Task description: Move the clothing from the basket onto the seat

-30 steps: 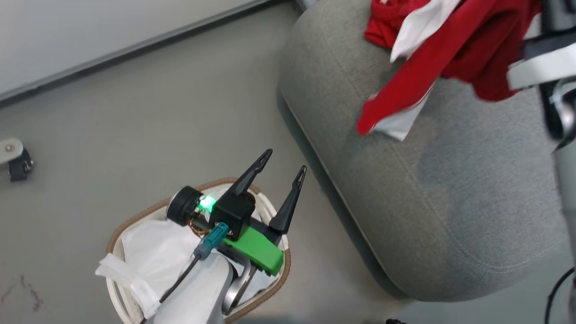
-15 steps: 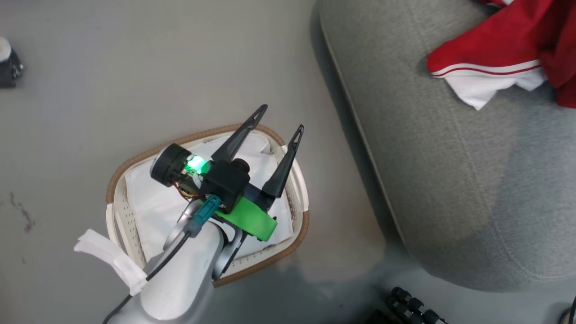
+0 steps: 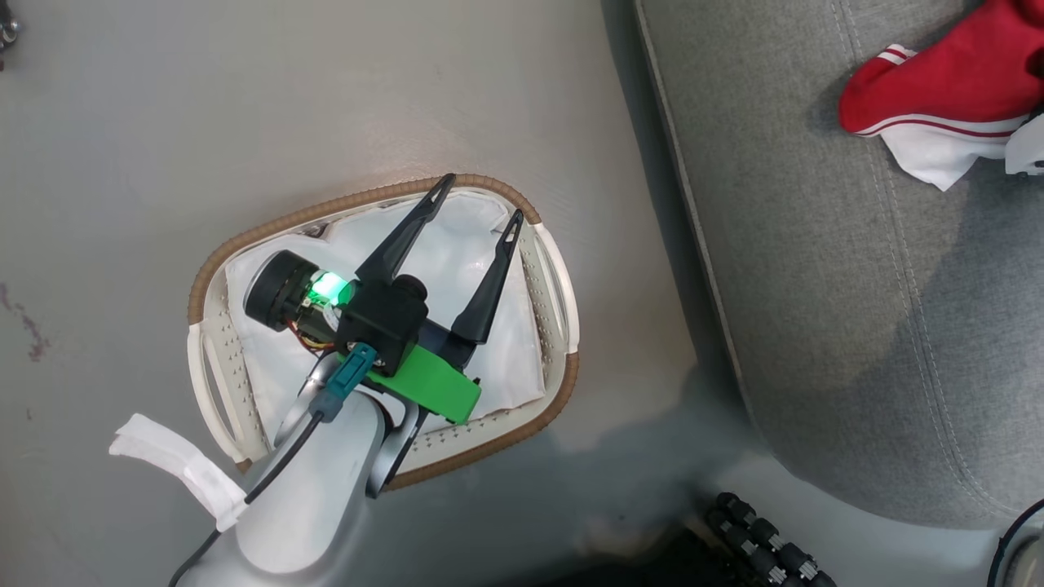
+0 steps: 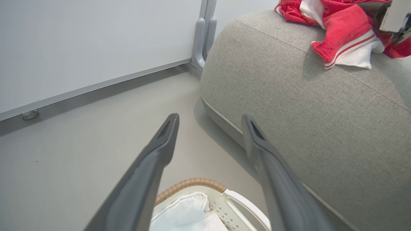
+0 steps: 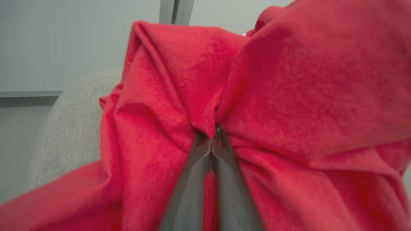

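Note:
The red jersey (image 3: 938, 77) with its white panel lies on the grey seat (image 3: 816, 285) at the upper right. Its striped sleeve (image 4: 343, 38) rests on the cushion (image 4: 289, 96). More red clothing (image 4: 290, 9) lies further back on the seat. My right gripper (image 5: 211, 134) is shut on a fold of the red jersey (image 5: 289, 80), which hides the fingertips. My left gripper (image 3: 481, 198) hangs open and empty over the basket (image 3: 367, 196). The basket's brown rim (image 4: 189, 183) is below my left gripper (image 4: 210, 118). Inside the basket I see just the white lining (image 3: 457, 253).
The basket stands on grey floor (image 3: 245, 106) just left of the seat's rounded edge. A pale wall panel with a metal rail (image 4: 96, 86) and a grey post (image 4: 204, 35) stand behind. Black ribbed parts (image 3: 767, 546) sit at the bottom near the seat.
The head camera has swung, so the whole picture has shifted. The jersey hung in the air above the seat a second ago and now rests on it. My left gripper stays open over the basket.

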Robot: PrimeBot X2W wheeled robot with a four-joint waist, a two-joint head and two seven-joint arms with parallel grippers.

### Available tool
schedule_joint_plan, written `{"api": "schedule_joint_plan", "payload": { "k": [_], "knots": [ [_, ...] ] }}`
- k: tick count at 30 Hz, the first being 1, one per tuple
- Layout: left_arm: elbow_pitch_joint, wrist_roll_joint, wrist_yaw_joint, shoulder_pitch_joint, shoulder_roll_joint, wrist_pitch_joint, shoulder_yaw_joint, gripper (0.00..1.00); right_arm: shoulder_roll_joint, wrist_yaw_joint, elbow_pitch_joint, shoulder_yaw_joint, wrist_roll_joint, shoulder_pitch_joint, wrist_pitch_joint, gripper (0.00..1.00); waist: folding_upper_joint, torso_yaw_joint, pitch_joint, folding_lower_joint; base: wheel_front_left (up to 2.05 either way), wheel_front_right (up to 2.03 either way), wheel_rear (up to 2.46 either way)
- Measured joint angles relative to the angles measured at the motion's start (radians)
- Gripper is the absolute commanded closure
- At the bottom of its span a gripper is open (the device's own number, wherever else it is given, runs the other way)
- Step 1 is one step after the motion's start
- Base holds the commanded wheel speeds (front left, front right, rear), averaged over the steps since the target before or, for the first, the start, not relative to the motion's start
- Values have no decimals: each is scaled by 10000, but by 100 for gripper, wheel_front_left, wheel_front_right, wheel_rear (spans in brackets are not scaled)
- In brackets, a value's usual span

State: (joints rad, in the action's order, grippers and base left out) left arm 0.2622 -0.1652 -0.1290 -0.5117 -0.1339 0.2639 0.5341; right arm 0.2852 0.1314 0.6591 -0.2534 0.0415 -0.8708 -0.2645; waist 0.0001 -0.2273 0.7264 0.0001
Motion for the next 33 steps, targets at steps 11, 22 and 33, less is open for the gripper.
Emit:
{"api": "schedule_joint_plan", "payload": {
  "k": [11, 22, 33],
  "knots": [
    [4, -274, 0, 53, 96, 0, -127, 0, -213, 0, -784, -96, -393, 550, 4, 0, 0, -49, -626, 0, 0, 0, 0],
    [-12, -817, 0, 583, 397, 0, -660, 0, 198, 0, -1093, 667, -458, 957, 2, 0, 0, 78, -1999, -1, 0, 0, 0],
    [-184, -1070, 4, 1597, 780, 0, -2744, 0, -104, 0, -1183, 1996, -148, 1455, 2, 0, 0, 528, -3759, -2, 0, 0, 0]
  ]
}}
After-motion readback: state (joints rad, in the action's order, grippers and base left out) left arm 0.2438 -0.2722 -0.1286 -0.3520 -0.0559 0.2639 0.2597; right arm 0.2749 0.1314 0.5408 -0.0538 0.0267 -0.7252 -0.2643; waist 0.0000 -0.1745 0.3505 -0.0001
